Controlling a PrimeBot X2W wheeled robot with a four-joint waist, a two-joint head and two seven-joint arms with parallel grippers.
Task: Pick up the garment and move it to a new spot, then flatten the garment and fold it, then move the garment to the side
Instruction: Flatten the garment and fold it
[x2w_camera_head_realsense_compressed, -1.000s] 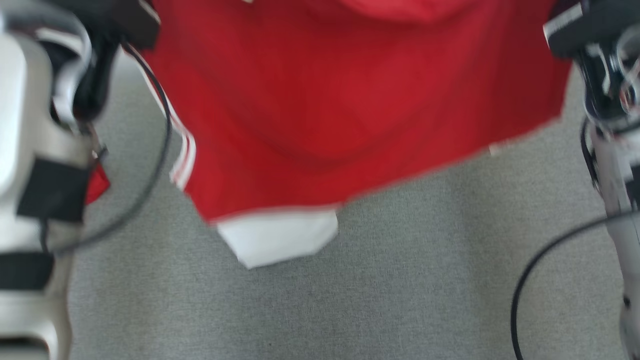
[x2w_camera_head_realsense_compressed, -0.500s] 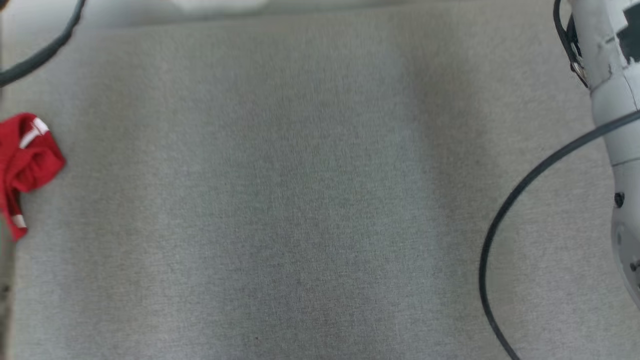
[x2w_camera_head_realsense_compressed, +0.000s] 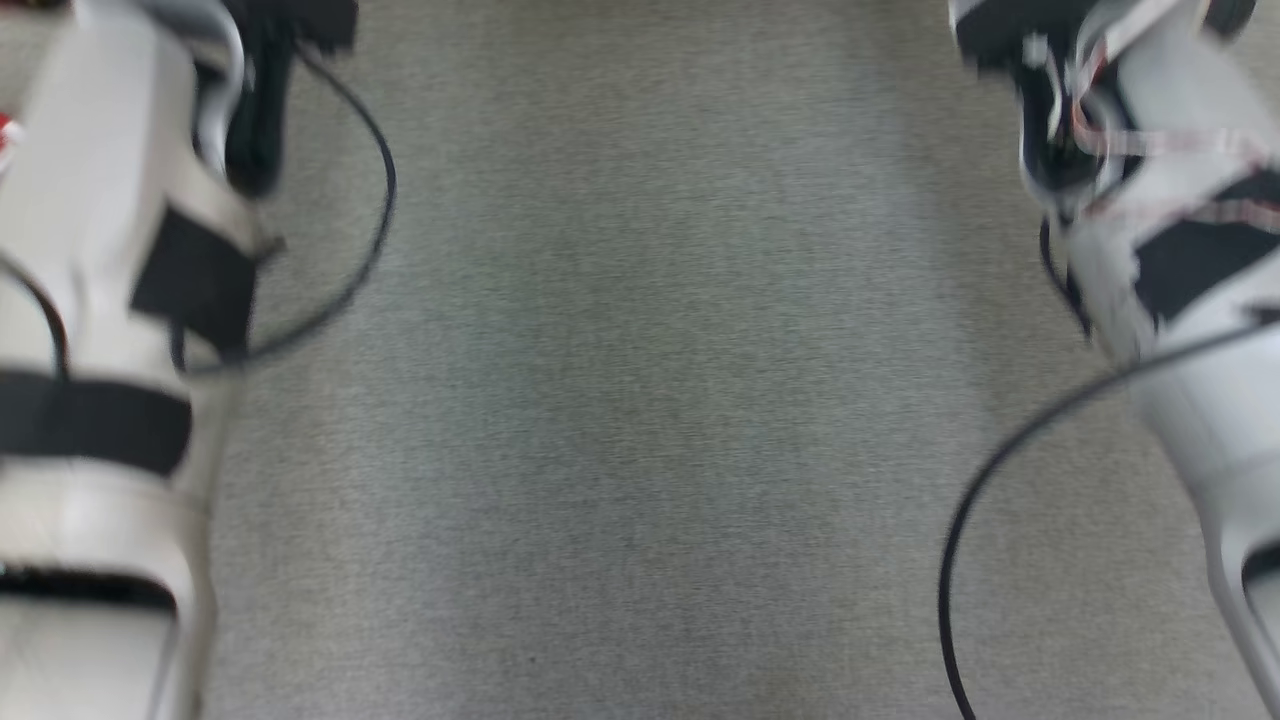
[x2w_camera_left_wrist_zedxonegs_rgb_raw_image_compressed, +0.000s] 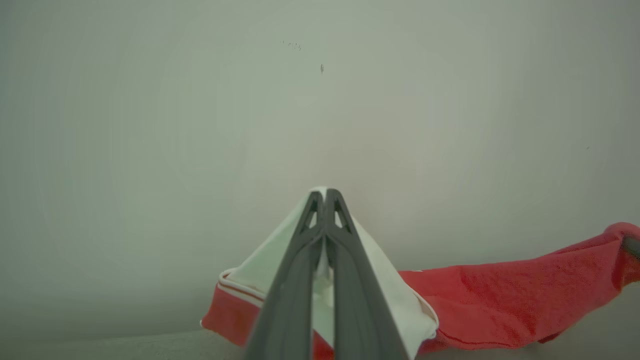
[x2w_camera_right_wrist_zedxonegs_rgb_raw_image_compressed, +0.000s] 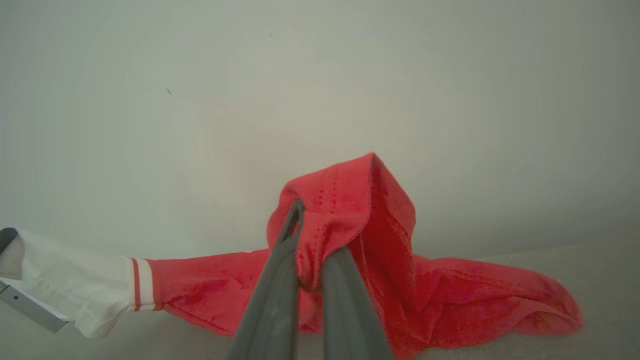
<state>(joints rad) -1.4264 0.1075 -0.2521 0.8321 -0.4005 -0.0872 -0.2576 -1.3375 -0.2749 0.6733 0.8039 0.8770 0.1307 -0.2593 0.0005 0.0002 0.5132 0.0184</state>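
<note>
Two tools: mine, clamped tight
Left tool: on white end of garment
Right tool: on its red cloth

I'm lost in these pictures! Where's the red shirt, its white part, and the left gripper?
red shirt (x2w_camera_right_wrist_zedxonegs_rgb_raw_image_compressed: 360, 200): right wrist view, bunched top fold.
white part (x2w_camera_left_wrist_zedxonegs_rgb_raw_image_compressed: 390, 290): left wrist view, cloth beside fingers.
left gripper (x2w_camera_left_wrist_zedxonegs_rgb_raw_image_compressed: 325, 192): left wrist view, between its fingertips.

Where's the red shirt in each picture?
Head view: a tiny red scrap, not this shirt, at the far left edge.
Left wrist view: shirt along the bottom, stretching right from the left end effector pinching it.
Right wrist view: shirt at bottom middle, bunched over the right end effector.
Shared landmark: the white end, lower left in the right wrist view.
</note>
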